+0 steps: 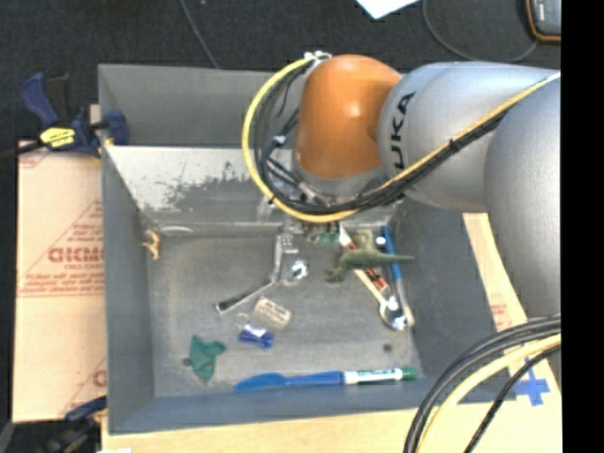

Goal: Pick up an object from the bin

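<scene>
Nearest to the camera, a long blue pen [283, 380] lies flat along the near wall of the bin [130, 291], and its right end is white and green. A little farther, on the left, there is a crumpled green scrap [203, 355], and to its right a small blue piece [253, 336] and a white tag [272, 312], close to each other. Just beyond the tag lies a silver metal piece [247, 296], slanted, with its far end pointing up to the right. The gripper [288, 260] hangs over this far end, in the middle of the bin; I cannot tell if it is released or clenched. On the right lie red and blue pens [389, 291] with a green toy [363, 259] on them. The orange cover [340, 116] of the wrist stands above the far part.
</scene>
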Robot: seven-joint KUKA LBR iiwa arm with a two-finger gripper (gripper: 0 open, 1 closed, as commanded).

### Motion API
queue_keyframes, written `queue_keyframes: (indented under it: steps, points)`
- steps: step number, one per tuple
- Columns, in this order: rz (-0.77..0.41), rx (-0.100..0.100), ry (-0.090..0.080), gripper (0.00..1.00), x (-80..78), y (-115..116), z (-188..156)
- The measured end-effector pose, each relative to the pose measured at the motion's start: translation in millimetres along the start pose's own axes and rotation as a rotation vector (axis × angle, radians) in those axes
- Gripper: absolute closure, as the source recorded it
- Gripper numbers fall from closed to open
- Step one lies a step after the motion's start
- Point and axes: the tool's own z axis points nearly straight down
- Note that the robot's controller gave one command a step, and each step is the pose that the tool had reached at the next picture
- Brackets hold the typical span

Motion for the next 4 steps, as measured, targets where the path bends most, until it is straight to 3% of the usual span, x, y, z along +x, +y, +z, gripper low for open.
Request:
queue_keyframes:
  steps: [1, 2, 3, 4]
  points:
    - [0.003, -0.001, -0.008, 0.0, -1.5, 0, -5]
    - [-0.337, 0.001, -0.005, 0.0, 2.4, -34, 92]
    - [-0.436, 0.001, -0.01, 0.0, 11.4, -33, 96]
    - [-0.394, 0.0, -0.016, 0.0, 5.7, -35, 98]
